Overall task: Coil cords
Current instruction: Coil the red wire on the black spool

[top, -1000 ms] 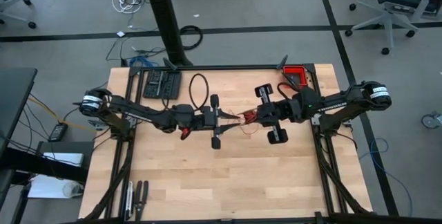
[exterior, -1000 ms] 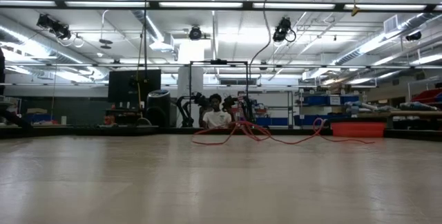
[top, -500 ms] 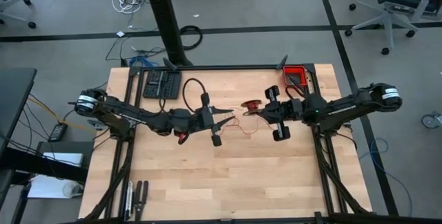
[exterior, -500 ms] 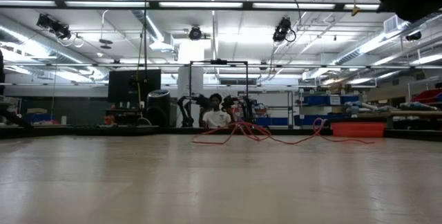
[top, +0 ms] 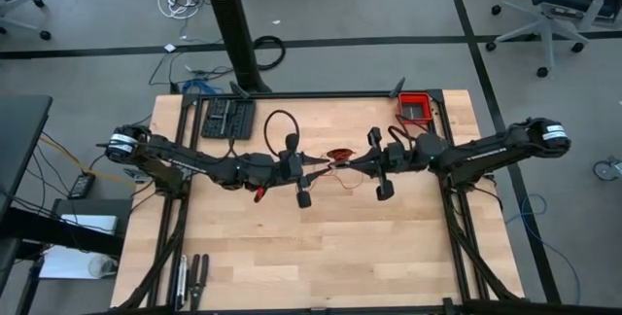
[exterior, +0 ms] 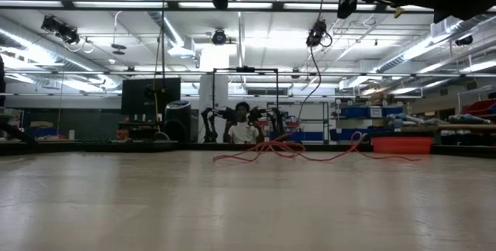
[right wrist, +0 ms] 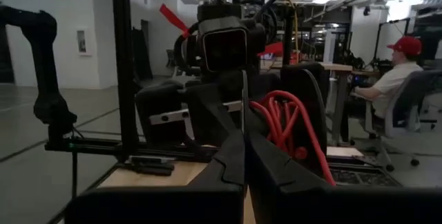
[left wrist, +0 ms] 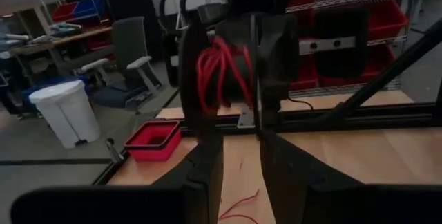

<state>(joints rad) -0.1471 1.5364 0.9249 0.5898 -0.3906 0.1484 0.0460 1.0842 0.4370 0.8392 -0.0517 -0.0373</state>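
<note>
1. Since half a second ago, from above, the right gripper (top: 352, 161) has drawn in toward the left gripper (top: 326, 164) and the two now meet nose to nose over the middle of the table (top: 292, 247); the red cord (top: 339, 156) shows as a small red bundle between them, with a thin strand trailing onto the wood just beside it; both arms stretch in high and level from the table's two sides; a red bin (top: 415, 108) stands at the far right corner, its contents too small to tell; a black cable loop (top: 280, 126) lies near the left arm.
2. At table height, the cord (exterior: 271, 149) lies as a wavy red tangle on the far part of the table; the red bin (exterior: 401, 144) sits to its right; the arms are only dark shapes along the top edge.
3. Left wrist view: the left fingers (left wrist: 283, 162) stand partly apart, closing on nothing; the cord (left wrist: 219, 72) is a bunch of red loops clamped in the other gripper just ahead; the red bin (left wrist: 153, 141) looks empty.
4. Right wrist view: the right fingers (right wrist: 231, 162) are pressed together; the red loops (right wrist: 286, 124) bulge beside them.
</note>
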